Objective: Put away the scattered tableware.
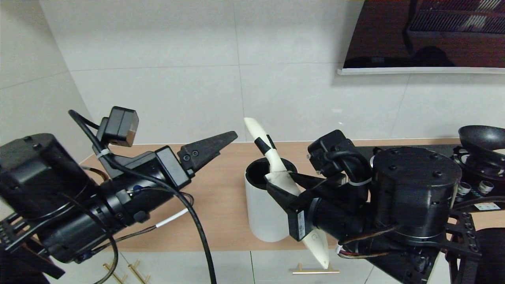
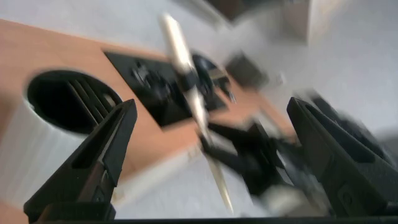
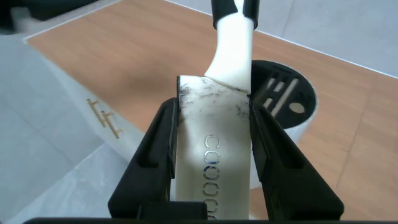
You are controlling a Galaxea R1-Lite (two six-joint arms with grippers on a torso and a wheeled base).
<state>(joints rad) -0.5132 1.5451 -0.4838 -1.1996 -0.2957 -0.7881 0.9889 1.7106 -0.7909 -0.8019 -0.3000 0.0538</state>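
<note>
We saw bright, even light on the wall (image 1: 165, 59) and a soft shadow under the glossy panel (image 1: 394, 39), which carried reflections. The left wrist view was smeared throughout, the knife (image 2: 177, 50) most; in the right, the bench (image 3: 124, 56) lay slightly soft.

There was one white knife (image 1: 272, 156) and one white cylindrical utensil holder (image 1: 264, 213), both over a single wooden counter (image 1: 221, 205). Two grippers were counted: a left gripper (image 2: 211, 106) and a right gripper (image 3: 213, 106). Three brass drawer handles (image 1: 111, 271) (image 1: 139, 270) (image 1: 315, 271) showed below, and one black pan (image 1: 483, 138) at the far right.
</note>
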